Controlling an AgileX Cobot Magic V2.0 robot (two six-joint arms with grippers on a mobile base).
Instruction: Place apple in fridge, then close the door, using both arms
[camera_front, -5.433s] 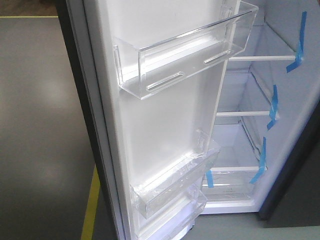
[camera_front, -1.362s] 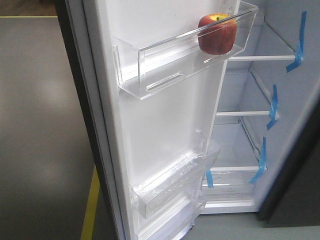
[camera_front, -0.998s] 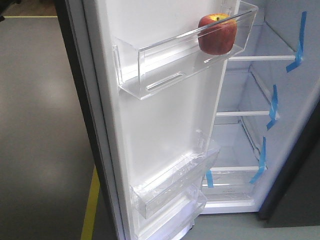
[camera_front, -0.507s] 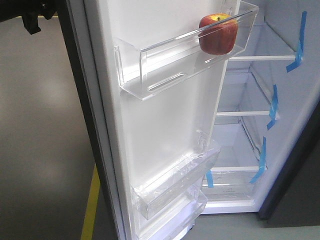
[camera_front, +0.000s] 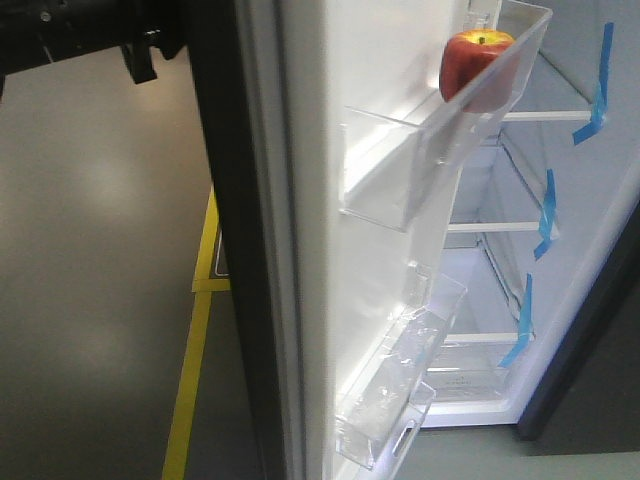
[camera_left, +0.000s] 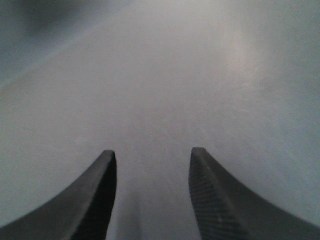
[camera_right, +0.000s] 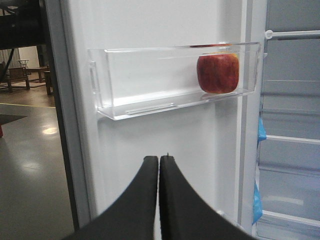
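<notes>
The apple (camera_front: 478, 60) sits in the upper clear bin (camera_right: 150, 95) on the inside of the door (camera_front: 320, 250), at the bin's right end by the hinge side. It is in the fridge (camera_front: 590, 260), so closing the door looks like the step in hand.

The left arm (camera_front: 70, 30) reaches in from the far left, behind the door's dark outer face. The left gripper (camera_left: 150, 157) is released, fingers apart, with nothing between them and a plain grey surface filling its view. That surface is probably the door's outside; whether the fingers touch it I cannot tell. The right gripper (camera_right: 159, 160) is clenched on nothing and points at the door's white inner face, below the bin.

A good push would be flat, steady and out toward the door's free edge. Keeping it slow should stop the apple from rolling along the bin.

The right gripper appears to stand in the door's closing path, so it should draw back toward the near side first. The bin's far corner and the lower bin (camera_front: 400, 400) must pass the shelf (camera_front: 500, 227) fronts. The floor on the left is open for the left arm.
</notes>
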